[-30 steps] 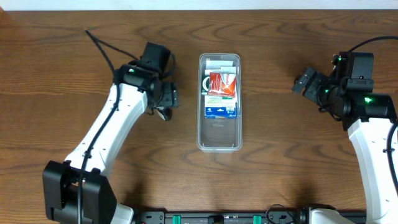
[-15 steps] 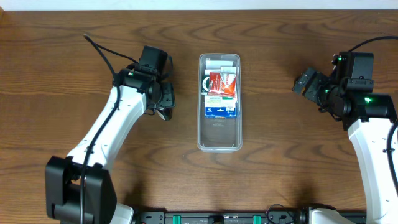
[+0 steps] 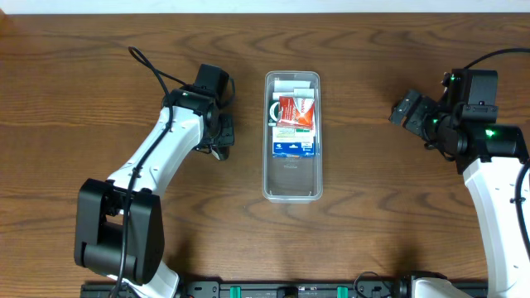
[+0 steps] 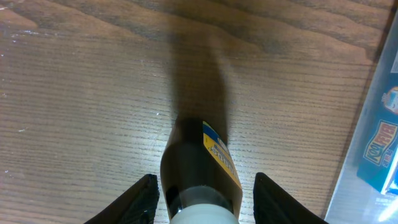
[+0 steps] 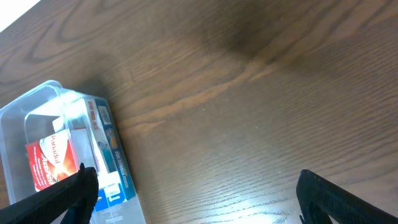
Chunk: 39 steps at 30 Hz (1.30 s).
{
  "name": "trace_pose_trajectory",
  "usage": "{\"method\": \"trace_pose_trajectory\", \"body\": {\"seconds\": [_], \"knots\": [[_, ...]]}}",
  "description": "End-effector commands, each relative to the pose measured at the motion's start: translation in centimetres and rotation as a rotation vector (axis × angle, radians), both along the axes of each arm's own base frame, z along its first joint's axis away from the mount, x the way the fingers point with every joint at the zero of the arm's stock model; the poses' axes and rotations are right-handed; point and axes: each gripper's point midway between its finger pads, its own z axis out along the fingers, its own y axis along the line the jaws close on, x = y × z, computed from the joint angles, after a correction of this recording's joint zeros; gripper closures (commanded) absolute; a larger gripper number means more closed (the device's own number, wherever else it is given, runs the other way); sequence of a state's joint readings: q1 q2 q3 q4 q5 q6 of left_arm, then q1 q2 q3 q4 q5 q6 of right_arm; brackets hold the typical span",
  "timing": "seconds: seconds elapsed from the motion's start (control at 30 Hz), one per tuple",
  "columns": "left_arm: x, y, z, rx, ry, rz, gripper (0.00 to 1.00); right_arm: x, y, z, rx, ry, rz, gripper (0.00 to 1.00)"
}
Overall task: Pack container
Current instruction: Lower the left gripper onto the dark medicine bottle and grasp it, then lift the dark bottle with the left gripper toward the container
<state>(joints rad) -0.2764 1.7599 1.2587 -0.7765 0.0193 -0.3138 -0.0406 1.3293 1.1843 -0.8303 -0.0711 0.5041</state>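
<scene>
The container (image 3: 291,178) is a long clear bin at the table's middle, holding a red packet (image 3: 296,111), a blue-and-white carton (image 3: 294,146) and white items at its far end. Its near end is bare. My left gripper (image 3: 220,135) is just left of it, open, with its fingers (image 4: 205,190) on either side of a dark brown bottle (image 4: 198,158) that has a white cap and a yellow label; gaps show on both sides. My right gripper (image 3: 407,110) is open and empty far to the right. The right wrist view (image 5: 208,199) shows the container (image 5: 37,102) at its left.
The container's wall also shows at the right edge of the left wrist view (image 4: 367,118). Bare wooden tabletop (image 3: 373,182) lies between the container and the right arm. Cables trail behind both arms.
My left arm has swung its elbow and lower links to the right while its gripper stayed over the bottle. The right arm has not moved.
</scene>
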Motion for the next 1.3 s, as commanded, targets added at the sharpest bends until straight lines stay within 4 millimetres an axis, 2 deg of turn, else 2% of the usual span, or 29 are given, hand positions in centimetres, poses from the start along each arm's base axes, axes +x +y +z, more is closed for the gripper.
{"method": "trace_pose_trajectory", "body": {"seconds": [0.0, 0.17, 0.43, 0.6, 0.77, 1.03, 1.27], "knots": [[-0.1, 0.2, 0.1, 0.005, -0.004, -0.002, 0.5, 0.1, -0.3, 0.6, -0.01, -0.016, 0.001, 0.01], [-0.1, 0.3, 0.9, 0.005, -0.021, -0.006, 0.5, 0.1, -0.3, 0.6, -0.01, -0.015, 0.001, 0.01], [-0.5, 0.4, 4.1, -0.015, -0.09, -0.005, 0.5, 0.1, -0.3, 0.6, -0.01, -0.016, 0.001, 0.01], [-0.7, 0.3, 3.4, -0.009, -0.068, -0.008, 0.55, 0.1, -0.3, 0.6, -0.01, -0.016, 0.001, 0.01], [-1.1, 0.3, 3.0, -0.003, -0.045, -0.01, 0.54, 0.1, -0.3, 0.6, -0.01, -0.016, 0.001, 0.01], [-1.1, 0.4, 2.6, 0.0, -0.033, -0.01, 0.37, 0.1, -0.3, 0.6, -0.01, -0.016, 0.001, 0.01], [-1.2, 0.4, 1.5, 0.008, -0.002, -0.01, 0.38, 0.1, -0.3, 0.6, -0.01, -0.016, 0.001, 0.01]]}}
